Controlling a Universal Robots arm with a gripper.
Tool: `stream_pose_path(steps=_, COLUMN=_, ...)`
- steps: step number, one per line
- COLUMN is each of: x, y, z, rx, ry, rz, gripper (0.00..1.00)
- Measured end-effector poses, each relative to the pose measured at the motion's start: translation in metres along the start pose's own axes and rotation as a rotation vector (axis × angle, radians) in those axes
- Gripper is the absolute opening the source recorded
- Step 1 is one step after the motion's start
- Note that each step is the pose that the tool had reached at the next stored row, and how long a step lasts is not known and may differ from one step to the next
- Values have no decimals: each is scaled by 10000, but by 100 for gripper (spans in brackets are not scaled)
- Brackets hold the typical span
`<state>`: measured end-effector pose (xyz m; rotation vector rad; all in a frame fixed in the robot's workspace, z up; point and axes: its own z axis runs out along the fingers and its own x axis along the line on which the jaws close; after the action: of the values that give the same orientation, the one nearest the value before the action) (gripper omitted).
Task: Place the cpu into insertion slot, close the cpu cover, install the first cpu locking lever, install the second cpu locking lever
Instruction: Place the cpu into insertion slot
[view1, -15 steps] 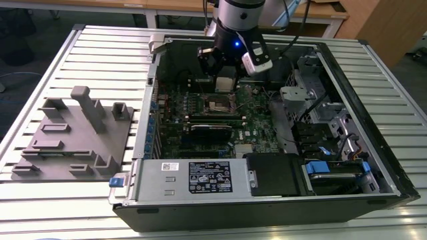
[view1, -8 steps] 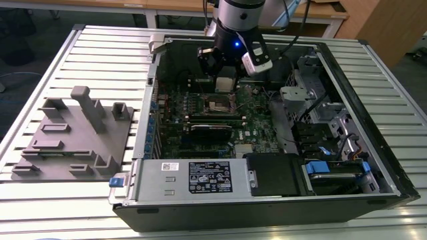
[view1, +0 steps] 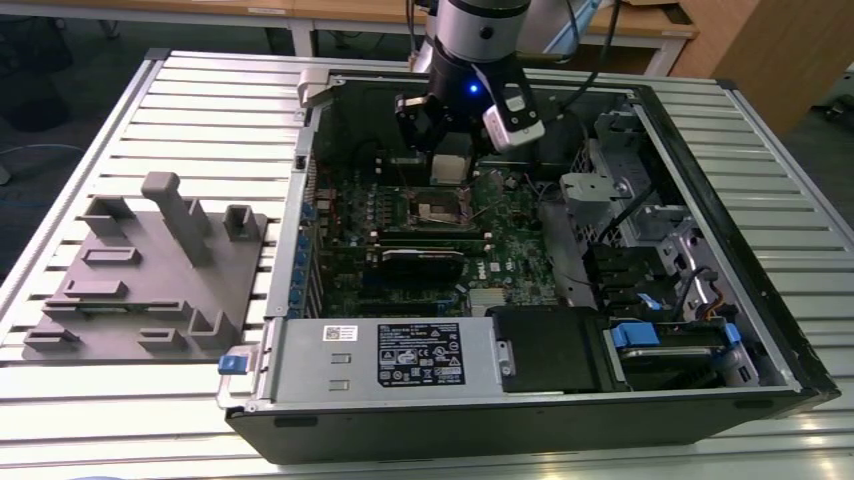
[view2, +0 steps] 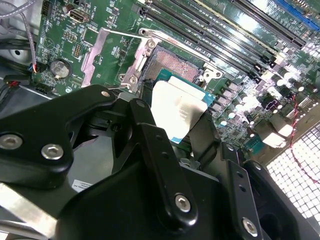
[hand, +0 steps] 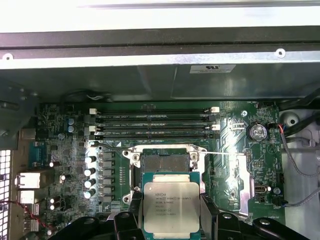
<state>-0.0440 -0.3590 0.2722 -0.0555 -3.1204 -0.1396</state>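
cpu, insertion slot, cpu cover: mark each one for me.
cpu (hand: 171, 202): first wrist view, centre of its metal top.
insertion slot (hand: 165, 162): first wrist view, dark socket bed.
cpu cover (view2: 96, 50): second wrist view, silver side bar of the open frame.

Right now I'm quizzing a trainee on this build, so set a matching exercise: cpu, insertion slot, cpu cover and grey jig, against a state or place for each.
Things:
1 cpu
2 insertion slot
3 cpu cover
4 grey jig

States or places:
A empty
B held in the claw
C on the table, outside the computer case
D swung open beside the slot

Pairs: 1-B, 2-A, 3-D, 4-C.
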Motion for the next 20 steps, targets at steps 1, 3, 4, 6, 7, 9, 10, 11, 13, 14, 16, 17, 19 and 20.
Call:
stream_pose_path(steps=1, x=0, y=0, z=1, rx=0, ry=-5, rz=55, gripper=54)
stream_pose_path(steps=3, x=0, y=0, z=2, rx=-3, ry=-16, rz=180, gripper=54)
stream_pose_path(steps=4, x=0, y=0, z=3, rx=-4, ry=-22, rz=249, gripper=54)
stream_pose_path(steps=6, x=0, y=0, z=4, rx=-8, ry=-37, rz=410, gripper=54)
stream_pose_path(steps=7, x=0, y=0, z=5, rx=-10, ry=-45, rz=501, gripper=54)
stream_pose_path(steps=9, x=0, y=0, z=6, rx=-14, ry=-61, rz=672, gripper=54)
stream_pose_path(steps=10, x=0, y=0, z=6, rx=-16, ry=-68, rz=753, gripper=54)
stream_pose_path(steps=11, x=0, y=0, z=6, rx=-16, ry=-74, rz=825, gripper=54)
stream_pose_path(steps=13, x=0, y=0, z=6, rx=-17, ry=-77, rz=858, gripper=54)
stream_pose_path(steps=14, x=0, y=0, z=6, rx=-17, ry=-77, rz=859, gripper=54)
stream_pose_path(steps=16, x=0, y=-1, z=6, rx=-17, ry=-77, rz=861, gripper=54)
stream_pose_path(steps=17, x=0, y=-1, z=6, rx=-17, ry=-78, rz=861, gripper=54)
stream_pose_path(steps=19, x=0, y=0, z=6, rx=-17, ry=-78, rz=861, gripper=54)
stream_pose_path(steps=20, x=0, y=-1, z=6, rx=-16, ry=-77, rz=862, gripper=54)
